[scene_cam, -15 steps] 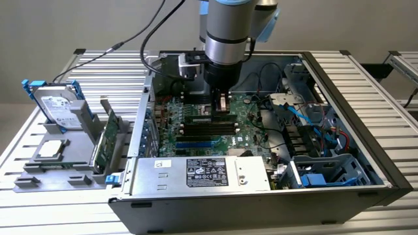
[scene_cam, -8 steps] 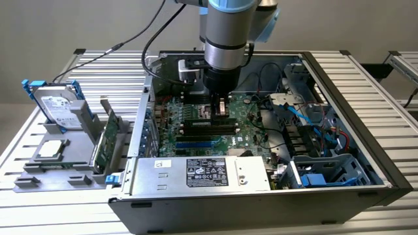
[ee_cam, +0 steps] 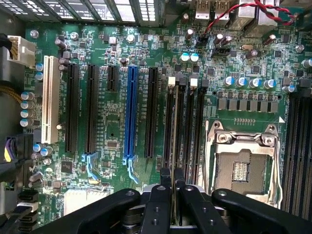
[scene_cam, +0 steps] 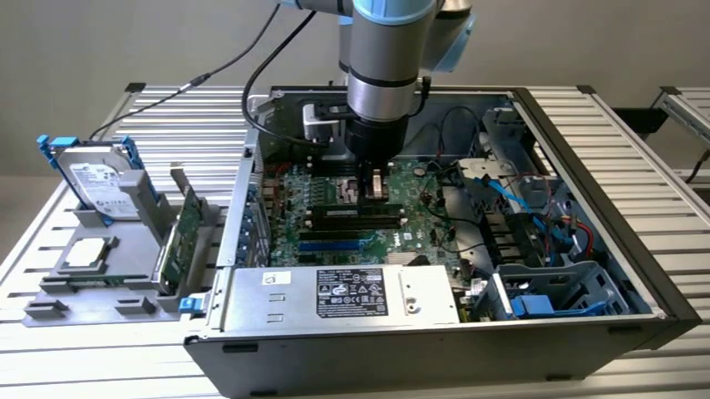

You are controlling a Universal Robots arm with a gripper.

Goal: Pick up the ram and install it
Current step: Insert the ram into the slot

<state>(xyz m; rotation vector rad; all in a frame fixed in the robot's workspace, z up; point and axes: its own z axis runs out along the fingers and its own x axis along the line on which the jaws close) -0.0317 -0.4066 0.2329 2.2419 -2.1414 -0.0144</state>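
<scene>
Gripper [ee_cam: 173,175], mine, pinches ram [ee_cam: 174,131] narrowly, edge-on above memory slots [ee_cam: 187,126], mid-frame in exterior view; pickup done, seating seemingly done, release starting.

Soft, even light washes the slatted surface [scene_cam: 633,174] pale at 3 o'clock in the exterior view, while the open computer case [scene_cam: 421,362] stays dimmer inside. The arm [scene_cam: 383,75] throws a loose shadow over the motherboard [scene_cam: 322,241] at centre. At 6 o'clock the power supply [scene_cam: 278,295] carries a dull sheen. In the wrist view, vent slots [ee_cam: 97,9] blow out white and the socket frame [ee_cam: 217,146] glints. The black claw [ee_cam: 172,178] sits in shade, the ram [ee_cam: 173,209] a pale sliver between its fingers [ee_cam: 158,204].
</scene>
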